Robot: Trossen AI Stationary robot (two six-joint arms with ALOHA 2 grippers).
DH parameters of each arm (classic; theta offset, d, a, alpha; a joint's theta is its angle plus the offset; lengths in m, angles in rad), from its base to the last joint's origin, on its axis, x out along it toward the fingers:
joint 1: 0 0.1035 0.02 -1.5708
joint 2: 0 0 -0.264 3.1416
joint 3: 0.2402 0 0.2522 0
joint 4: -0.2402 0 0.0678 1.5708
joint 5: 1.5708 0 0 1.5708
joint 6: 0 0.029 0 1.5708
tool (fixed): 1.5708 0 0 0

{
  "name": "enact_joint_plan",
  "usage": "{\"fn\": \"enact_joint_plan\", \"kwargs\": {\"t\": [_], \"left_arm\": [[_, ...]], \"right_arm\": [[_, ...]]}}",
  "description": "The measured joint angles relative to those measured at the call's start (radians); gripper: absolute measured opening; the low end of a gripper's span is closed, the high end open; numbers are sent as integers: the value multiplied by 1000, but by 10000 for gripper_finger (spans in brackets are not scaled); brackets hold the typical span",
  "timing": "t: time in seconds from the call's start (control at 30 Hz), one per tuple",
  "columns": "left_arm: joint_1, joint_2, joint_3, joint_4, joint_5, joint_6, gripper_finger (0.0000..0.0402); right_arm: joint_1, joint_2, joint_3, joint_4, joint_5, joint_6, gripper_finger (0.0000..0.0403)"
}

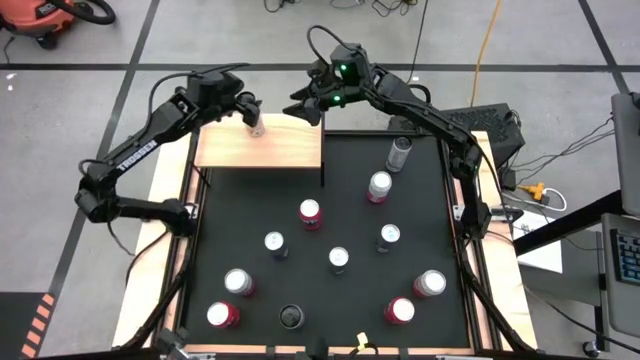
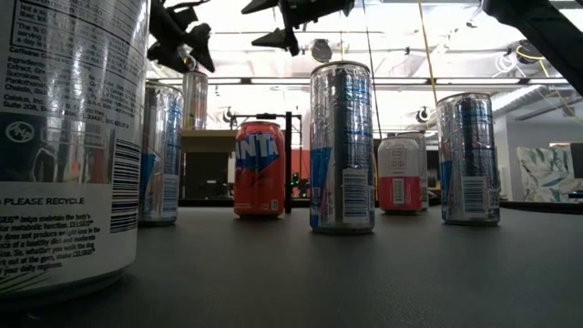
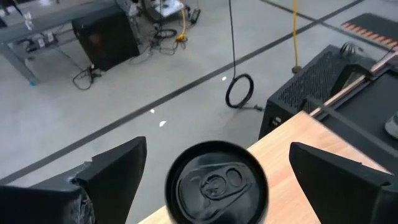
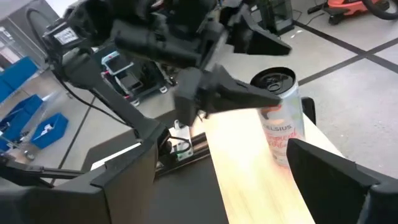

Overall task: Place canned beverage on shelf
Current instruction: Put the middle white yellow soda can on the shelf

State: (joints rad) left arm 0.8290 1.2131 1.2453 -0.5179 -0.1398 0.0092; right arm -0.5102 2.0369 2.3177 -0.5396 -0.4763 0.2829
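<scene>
Hovering over can point(image 3: 216, 182) upright on shelf point(image 1: 285, 150): left gripper point(image 3: 217, 180), fingers spread wide, touching nothing | right gripper point(image 1: 305, 108) beside, fingers parted, empty

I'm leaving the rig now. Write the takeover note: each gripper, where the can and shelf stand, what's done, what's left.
Left gripper: open, its fingers standing clear on either side of the can, not gripping it.
Right gripper: open, empty, hovering at the shelf's far right corner.
The can stands upright on the shelf, near its far edge, towards the middle.
Done: this can is placed and let go.
Left: lift the left arm clear without knocking the can. Other cans stand on the black mat, should more need shelving.
</scene>
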Motion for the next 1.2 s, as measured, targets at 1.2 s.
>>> {"fn": "enact_joint_plan", "kwargs": {"t": [1.2], "left_arm": [[16, 29, 8, -97, 16, 0, 248]], "right_arm": [[2, 0, -1, -54, -86, 23, 338]]}}
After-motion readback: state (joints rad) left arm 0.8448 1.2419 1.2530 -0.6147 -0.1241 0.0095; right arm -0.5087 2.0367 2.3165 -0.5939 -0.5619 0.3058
